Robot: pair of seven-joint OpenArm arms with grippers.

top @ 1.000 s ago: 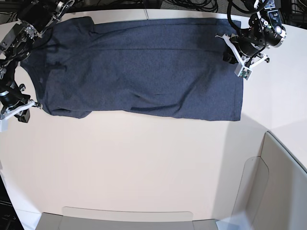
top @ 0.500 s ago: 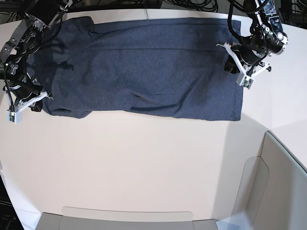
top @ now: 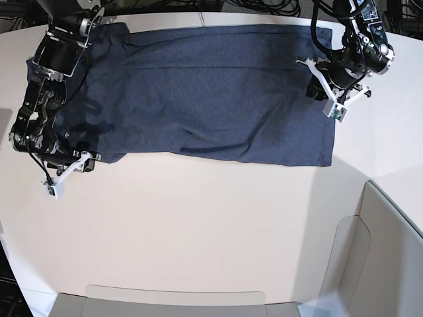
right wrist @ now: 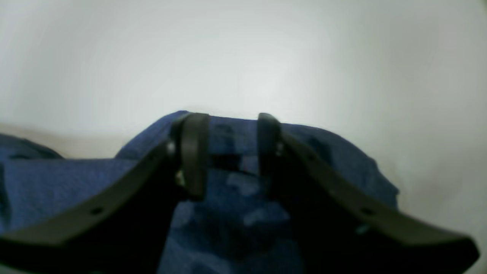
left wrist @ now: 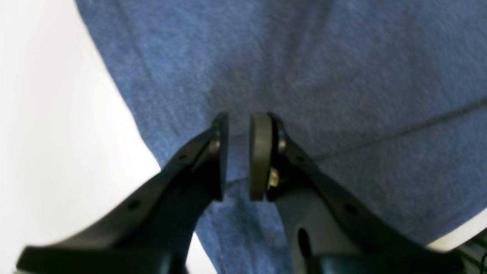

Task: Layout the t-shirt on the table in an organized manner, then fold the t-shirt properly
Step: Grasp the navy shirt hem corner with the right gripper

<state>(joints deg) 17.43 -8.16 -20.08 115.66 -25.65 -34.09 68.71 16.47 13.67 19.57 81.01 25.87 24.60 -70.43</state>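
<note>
Left wrist view: the left claw [left wrist: 239, 156] is a bit spread, with the navy t-shirt [left wrist: 361, 80] showing right through the gap, so it doesn't look like it's pinching anything. It'd want to line up with an edge or fold, then close on just the layers it needs.

Right wrist view: the right claw [right wrist: 234, 152] is spread wider, tips over a rumpled edge of the shirt. Can't tell if they touch. Tbh, best bet is getting one finger under that edge before squeezing, or the cloth may just bunch up.

Base view: the shirt lies across the far part of the counter [top: 198, 224], pretty wide, its near edge uneven. Looks like the job is still laying it out. Whoever's running this should grab near the corners, pull gently and evenly, and keep it low so the flat middle doesn't get dragged.
</note>
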